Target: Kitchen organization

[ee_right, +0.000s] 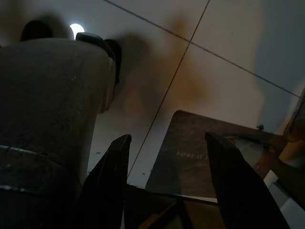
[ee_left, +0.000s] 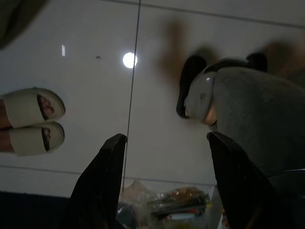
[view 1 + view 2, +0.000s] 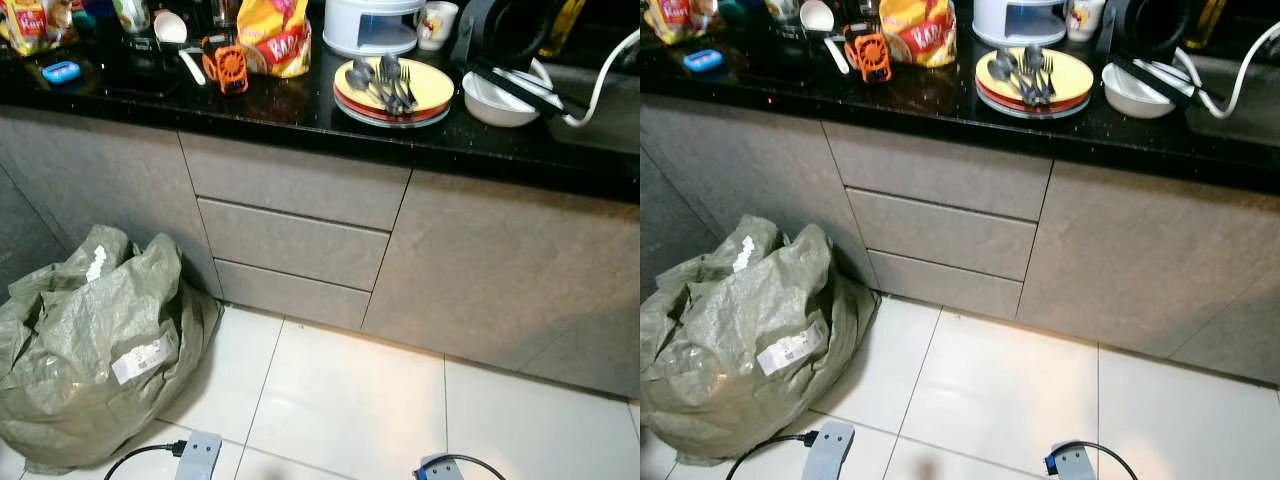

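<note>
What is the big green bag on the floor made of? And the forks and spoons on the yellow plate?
The green bag looks like thin woven plastic sacking: it crinkles into sharp folds and has a dull sheen. The forks and spoons look like metal, probably steel: grey and shiny. The yellow plate has a smooth, glossy face; ceramic or hard plastic, I cannot tell which.

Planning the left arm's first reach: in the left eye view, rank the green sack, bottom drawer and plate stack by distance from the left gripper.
1. Green sack, on the floor at the left, nearest.
2. Bottom drawer, ahead, low in the cabinet.
3. Plate stack, up on the counter, ahead and right.
</note>
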{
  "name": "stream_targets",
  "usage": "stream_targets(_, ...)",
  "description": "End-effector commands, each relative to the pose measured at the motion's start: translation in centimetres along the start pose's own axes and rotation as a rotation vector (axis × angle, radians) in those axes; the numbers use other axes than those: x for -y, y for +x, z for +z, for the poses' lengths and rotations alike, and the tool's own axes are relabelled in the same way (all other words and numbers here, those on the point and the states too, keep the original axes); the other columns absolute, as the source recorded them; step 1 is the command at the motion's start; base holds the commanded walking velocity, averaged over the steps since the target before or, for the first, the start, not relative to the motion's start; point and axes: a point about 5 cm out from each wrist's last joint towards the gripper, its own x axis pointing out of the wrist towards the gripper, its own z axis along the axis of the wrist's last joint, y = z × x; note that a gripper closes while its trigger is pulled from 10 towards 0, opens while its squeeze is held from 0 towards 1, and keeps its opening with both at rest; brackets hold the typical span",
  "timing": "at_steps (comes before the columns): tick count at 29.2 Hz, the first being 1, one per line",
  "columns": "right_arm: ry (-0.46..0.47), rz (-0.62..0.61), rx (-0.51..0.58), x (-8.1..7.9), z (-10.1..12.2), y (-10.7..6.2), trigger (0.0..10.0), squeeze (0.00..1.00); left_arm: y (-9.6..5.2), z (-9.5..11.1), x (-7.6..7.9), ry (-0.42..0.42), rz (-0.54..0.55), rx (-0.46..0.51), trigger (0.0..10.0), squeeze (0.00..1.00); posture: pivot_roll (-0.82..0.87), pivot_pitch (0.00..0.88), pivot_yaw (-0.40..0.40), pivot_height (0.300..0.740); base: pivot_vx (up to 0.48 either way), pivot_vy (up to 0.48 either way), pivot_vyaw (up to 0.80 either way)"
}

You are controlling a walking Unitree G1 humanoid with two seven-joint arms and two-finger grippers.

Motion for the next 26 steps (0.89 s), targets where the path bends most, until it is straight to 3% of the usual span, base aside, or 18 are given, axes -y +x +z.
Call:
stream_targets(1, 0.004, 0.016, -0.010, -0.64, -0.13, -0.01, 10.0, 0.00, -0.04, -0.62, 0.10, -0.017, -0.013, -0.025, 10.0, 0.00, 0.04, 0.106, -0.007, 0.740, 0.330, 0.000, 0.00)
stream_targets(26, 0.020, 0.032, -0.004, -1.16, 0.02, -0.02, 10.0, 0.00, -0.12, -0.60, -0.33, -0.009, -0.020, -0.031, 10.0, 0.00, 0.06, 0.104, 0.008, 0.740, 0.339, 0.000, 0.00)
